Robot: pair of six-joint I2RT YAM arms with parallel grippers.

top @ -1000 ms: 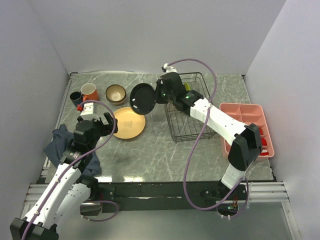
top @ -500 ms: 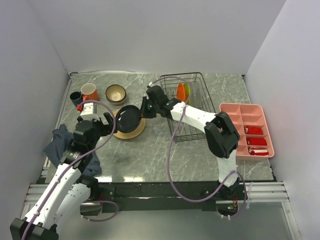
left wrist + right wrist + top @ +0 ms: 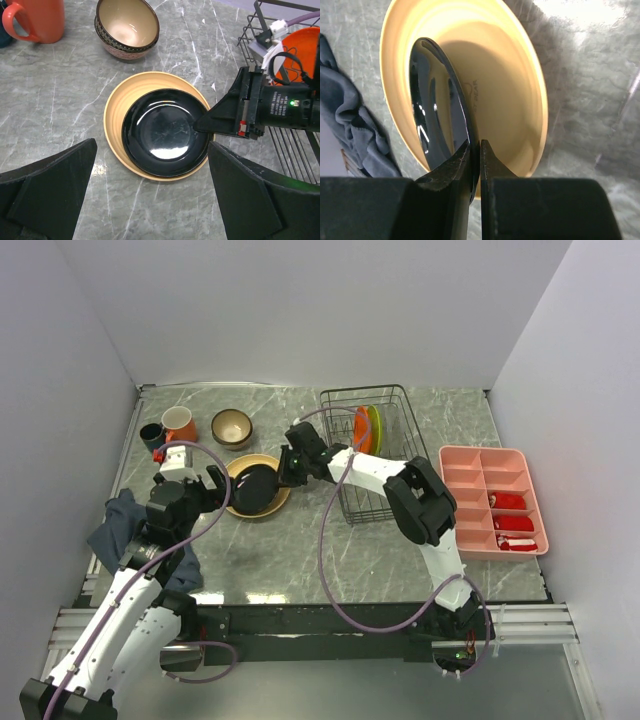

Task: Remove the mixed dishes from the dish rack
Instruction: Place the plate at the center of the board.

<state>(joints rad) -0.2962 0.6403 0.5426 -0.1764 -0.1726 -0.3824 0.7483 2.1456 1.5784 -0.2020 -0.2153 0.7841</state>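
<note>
Black fingers of my right gripper are pinched together on the rim of the dark plate, holding it by its edge on the side nearest the dish rack. The dark plate sits inside the tan plate, which lies on the table just left of the rack; I cannot tell whether the dark plate lies fully flat. My right arm reaches out to it across the rack's left wall.

My left gripper hangs further left of the rack, beyond the two stacked plates, with its fingers spread wide and nothing between them.

Inside the rack, an orange plate and a green plate stand upright at the far end. Left of the rack, toward the back, are a brown bowl, then an orange mug and a dark-blue cup touching it. A blue cloth lies far left of the rack, near the front. A pink tray sits right of the rack.
</note>
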